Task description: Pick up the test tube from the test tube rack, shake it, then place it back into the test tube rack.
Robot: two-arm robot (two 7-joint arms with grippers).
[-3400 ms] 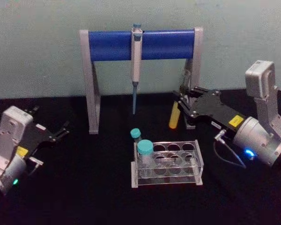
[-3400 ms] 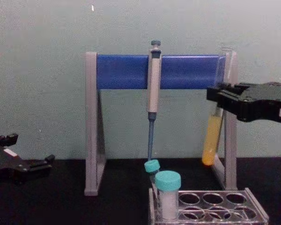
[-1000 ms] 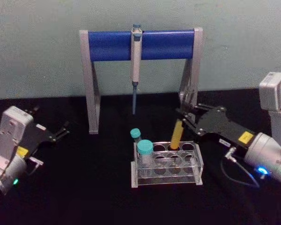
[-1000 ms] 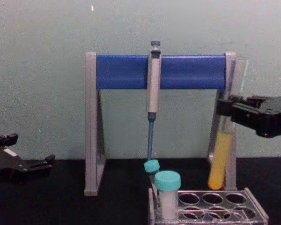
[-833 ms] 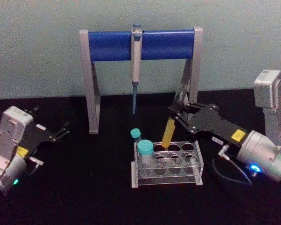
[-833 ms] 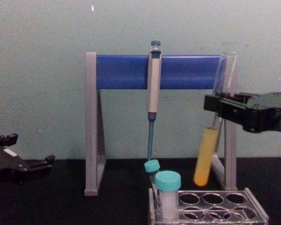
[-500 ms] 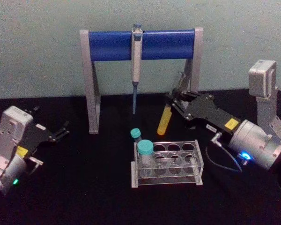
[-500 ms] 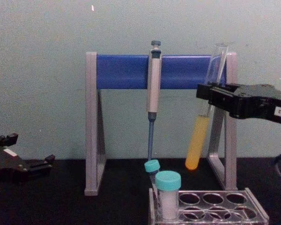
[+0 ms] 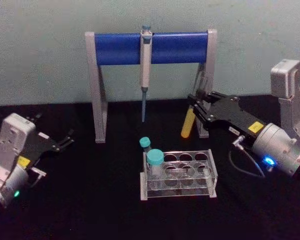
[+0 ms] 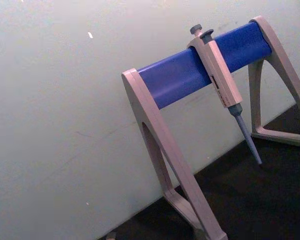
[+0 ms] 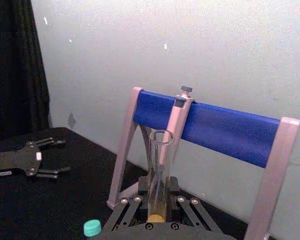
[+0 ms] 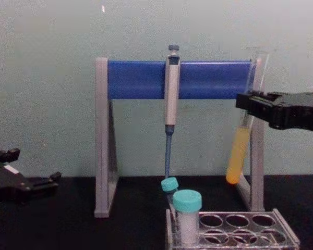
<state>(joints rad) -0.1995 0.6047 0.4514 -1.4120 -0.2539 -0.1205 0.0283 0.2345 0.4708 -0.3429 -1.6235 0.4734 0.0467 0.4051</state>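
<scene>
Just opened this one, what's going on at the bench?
The right gripper holds the test tube, yellow liquid in its lower part, in the air and slightly tilted, out of the test tube rack. A white teal-capped vial stands in the rack. The left gripper sits open and idle off to the left.

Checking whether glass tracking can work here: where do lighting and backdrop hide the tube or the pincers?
Head view: the test tube has a clear top that fades into a leg of the grey pipette stand; only its yellow liquid stands out. Chest view: the right pincer, shut on it, reads dark against the pale wall. Right wrist view: the black left pincer blends into the black table.
</scene>
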